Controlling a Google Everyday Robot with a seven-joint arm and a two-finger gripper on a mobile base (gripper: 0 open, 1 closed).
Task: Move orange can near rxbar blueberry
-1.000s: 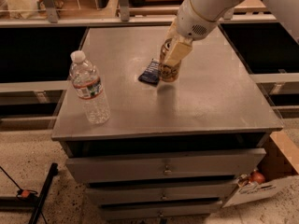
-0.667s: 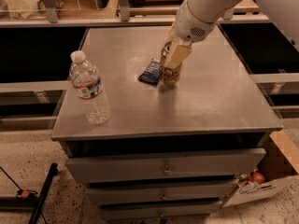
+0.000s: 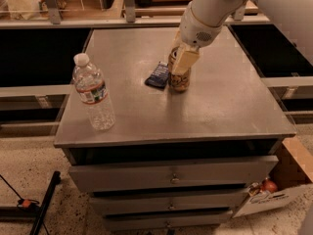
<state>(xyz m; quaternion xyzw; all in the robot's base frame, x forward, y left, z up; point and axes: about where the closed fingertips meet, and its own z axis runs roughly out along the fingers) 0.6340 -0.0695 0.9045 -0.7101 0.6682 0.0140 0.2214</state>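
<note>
The orange can (image 3: 180, 80) stands upright on the grey table top (image 3: 220, 102), near the middle. The rxbar blueberry (image 3: 158, 75), a flat dark navy bar, lies just left of the can, almost touching it. My gripper (image 3: 182, 58) comes down from the upper right on a white arm, and its tan fingers (image 3: 185, 60) cover the upper part of the can, partly hiding its silver top.
A clear plastic water bottle (image 3: 93, 93) stands at the table's front left. Drawers (image 3: 171, 177) sit below the table top. A cardboard box (image 3: 274, 190) rests on the floor at the right. A black stand leg (image 3: 44, 202) lies at the lower left.
The can and gripper have moved down a little beside the blue bar. Nothing else has moved.
</note>
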